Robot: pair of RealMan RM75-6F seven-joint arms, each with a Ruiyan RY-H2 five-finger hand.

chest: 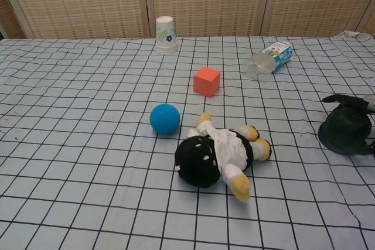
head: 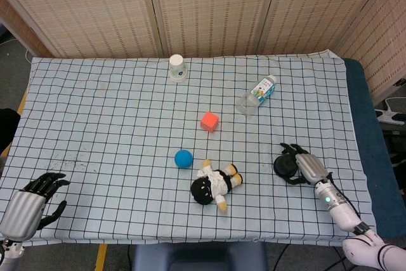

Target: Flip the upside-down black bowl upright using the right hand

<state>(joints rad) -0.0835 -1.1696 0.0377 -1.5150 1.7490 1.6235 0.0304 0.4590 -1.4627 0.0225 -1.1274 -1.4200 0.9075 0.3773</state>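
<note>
Lying dome-up, black bowl [head: 285, 165] touches cupped right hand [head: 309, 168].

Right hand [head: 309, 167]: silver-grey ribbed back plate, black fingers [head: 287, 148]. Behind it a white forearm link [head: 339, 209] with a small green light lit near the wrist, then a white rounded joint housing at the near right edge. Left hand [head: 28, 202]: same build, silver-grey ribbed back, black segmented fingers, white wrist piece at the near left corner. In the chest view only black fingers and a bit of the silver-grey back of the right hand show.
</note>
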